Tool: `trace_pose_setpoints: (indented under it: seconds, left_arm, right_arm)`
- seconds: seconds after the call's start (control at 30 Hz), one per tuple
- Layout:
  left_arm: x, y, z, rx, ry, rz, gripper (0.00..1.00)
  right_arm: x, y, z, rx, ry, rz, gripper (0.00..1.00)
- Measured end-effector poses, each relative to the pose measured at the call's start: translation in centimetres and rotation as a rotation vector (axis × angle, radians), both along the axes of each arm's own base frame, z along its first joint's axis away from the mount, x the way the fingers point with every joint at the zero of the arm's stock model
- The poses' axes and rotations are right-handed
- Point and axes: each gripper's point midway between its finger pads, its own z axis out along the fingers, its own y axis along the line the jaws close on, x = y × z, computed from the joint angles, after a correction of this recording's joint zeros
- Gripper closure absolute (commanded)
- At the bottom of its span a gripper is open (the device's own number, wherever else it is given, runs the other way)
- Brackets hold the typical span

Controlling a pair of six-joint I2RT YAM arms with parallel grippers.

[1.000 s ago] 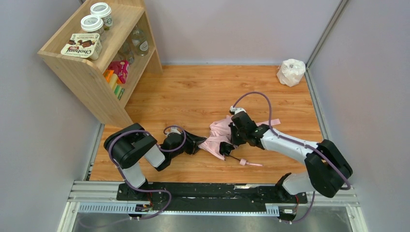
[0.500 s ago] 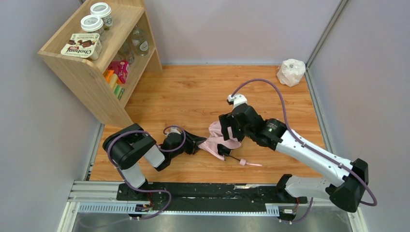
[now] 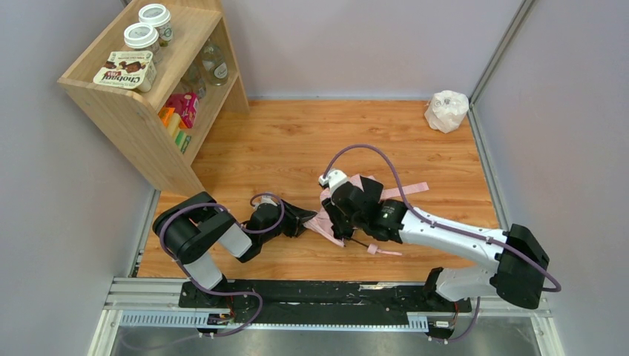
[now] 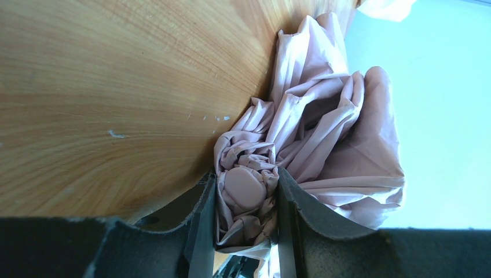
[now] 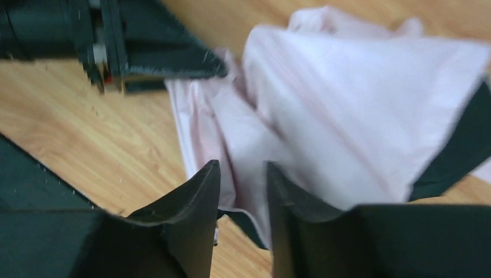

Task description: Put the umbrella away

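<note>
Umbrella (image 3: pixel 324 221) is lying collapsed and crumpled on the wooden worktop (image 3: pixel 282 141), near the middle and toward the near edge, between the two arms. Its pale pink fabric is bunching in loose, untidy folds, and a flat pink strap (image 3: pixel 412 188) is trailing out to the right on the far side. A thin black shaft (image 3: pixel 360 242) is sticking out toward the near right, ending in a small pink handle (image 3: pixel 374 249) with a pink wrist loop (image 3: pixel 392 253) lying beside it.

The left hand (image 3: pixel 310 221) is reaching in low from the left and pinching the umbrella at its left end. In the left wrist view its fingers (image 4: pixel 202 220) are pressing on gathered fabric around a rounded pink tip (image 4: pixel 243 186).

The right hand (image 3: pixel 337 222) is sitting over the fabric and covering much of it from above. In the blurred right wrist view its fingers (image 5: pixel 202 197) are standing a little apart with pink fabric (image 5: pixel 347 104) showing in the gap. Whether they are gripping it I cannot tell.

A wooden shelf (image 3: pixel 141 96) is standing at the far left, carrying two white-lidded jars (image 3: pixel 142 35) and a printed box (image 3: pixel 124 70) on top, with glass bottles (image 3: pixel 213 63) and colourful packets (image 3: pixel 182 110) below. A small white plastic bag (image 3: pixel 446 111) is sitting in the far right corner, well apart from the umbrella.
</note>
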Motion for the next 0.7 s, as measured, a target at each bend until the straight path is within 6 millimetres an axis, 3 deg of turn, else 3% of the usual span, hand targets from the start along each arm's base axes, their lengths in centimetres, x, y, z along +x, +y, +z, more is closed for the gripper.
trace_pose_setpoints:
  seconds: [0.1,0.17,0.27,0.33,0.43,0.57,0.7]
  left_arm:
    - [0.0,0.0,0.0,0.001,0.001,0.000,1.00]
    - [0.0,0.0,0.0,0.000,0.001,0.000,1.00]
    - [0.0,0.0,-0.1,0.001,0.004,0.001,1.00]
    - [0.0,0.0,-0.1,0.001,0.009,0.002,1.00]
    - [-0.1,0.0,-0.1,0.000,0.013,0.002,1.00]
    - [-0.1,0.1,-0.2,0.003,0.020,0.004,1.00]
    - [-0.1,0.0,-0.3,0.007,0.031,0.006,1.00]
  right_arm:
    - [-1.9,-0.2,-3.2,-0.030,0.038,0.061,0.75]
    - [-2.4,-1.3,-5.2,-0.069,0.052,0.059,0.74]
    - [-2.0,-3.2,-7.1,-0.132,0.055,0.028,0.63]
    - [-1.4,-3.3,-7.2,-0.142,0.047,0.026,0.48]
    - [-0.7,-2.9,-5.9,-0.142,0.027,0.029,0.24]
    - [-0.4,-0.9,-1.1,-0.107,-0.081,0.075,0.00]
    - [-3.1,1.8,3.1,-0.057,-0.191,0.235,0.00]
